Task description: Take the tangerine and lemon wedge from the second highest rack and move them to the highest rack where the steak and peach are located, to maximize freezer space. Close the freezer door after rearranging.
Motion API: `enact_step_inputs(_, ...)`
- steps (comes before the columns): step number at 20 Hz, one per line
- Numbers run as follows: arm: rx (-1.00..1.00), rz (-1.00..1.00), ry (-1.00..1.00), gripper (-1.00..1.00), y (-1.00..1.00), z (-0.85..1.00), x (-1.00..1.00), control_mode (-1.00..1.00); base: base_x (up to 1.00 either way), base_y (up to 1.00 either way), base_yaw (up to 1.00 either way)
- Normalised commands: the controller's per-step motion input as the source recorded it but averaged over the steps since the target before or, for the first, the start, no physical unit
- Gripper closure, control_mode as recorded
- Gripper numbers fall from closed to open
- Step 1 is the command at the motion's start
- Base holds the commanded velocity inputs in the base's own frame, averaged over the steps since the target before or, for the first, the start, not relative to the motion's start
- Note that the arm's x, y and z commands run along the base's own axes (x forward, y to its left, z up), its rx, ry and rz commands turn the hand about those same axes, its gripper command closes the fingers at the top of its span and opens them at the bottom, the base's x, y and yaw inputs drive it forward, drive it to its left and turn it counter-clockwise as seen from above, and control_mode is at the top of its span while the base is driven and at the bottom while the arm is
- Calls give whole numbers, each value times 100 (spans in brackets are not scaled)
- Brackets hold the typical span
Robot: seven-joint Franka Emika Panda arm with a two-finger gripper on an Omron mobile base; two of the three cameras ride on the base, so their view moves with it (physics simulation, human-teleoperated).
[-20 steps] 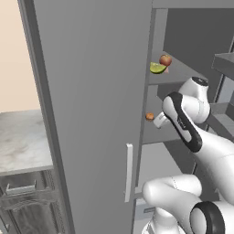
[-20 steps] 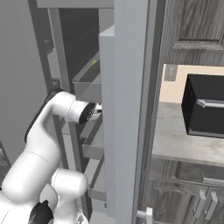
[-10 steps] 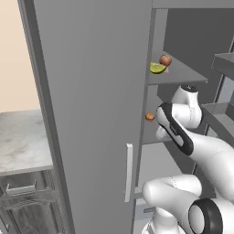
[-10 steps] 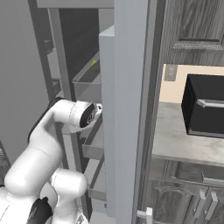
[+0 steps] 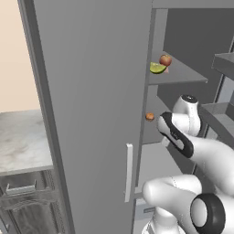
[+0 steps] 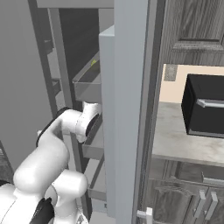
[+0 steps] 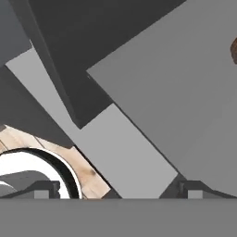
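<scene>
Lemon wedge up; tangerine pending.
I see the lemon wedge [image 5: 157, 68] beside the peach [image 5: 165, 60] on the highest rack; tangerine [image 5: 149, 116] remains below, freezer door [image 5: 96, 100] open, jaws' state undeterminable.

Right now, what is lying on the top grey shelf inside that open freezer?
On the highest rack lie the yellow-green lemon wedge and, just behind it, the round reddish peach. A pinkish sliver beside them may be the steak. The tall grey freezer door covers the shelf's left part.

White arm [image 6: 52, 148] reaches into the open freezer beside grey racks [image 6: 87, 87]; black microwave [image 6: 205, 109] on counter [image 6: 188, 144]
</scene>
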Motion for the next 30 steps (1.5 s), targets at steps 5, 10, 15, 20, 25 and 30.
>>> enact_step_inputs(5, 5, 11, -1, -100, -18, -18, 63, -100, 0, 0, 0)
enact_step_inputs(10, 2, 6, -4, -100, -6, -2, 51, -100, 0, 0, 0)
enact_step_inputs(15, 2, 0, -1, -100, 0, 0, 35, -100, 0, 0, 0)
enact_step_inputs(20, 0, 0, 0, -100, 0, 0, 21, -100, 0, 0, 0)
enact_step_inputs(25, 0, 0, 0, -100, 0, 0, 35, -100, 0, 0, 0)
enact_step_inputs(30, 0, 0, 0, -100, 0, 0, 40, -100, 0, 0, 0)
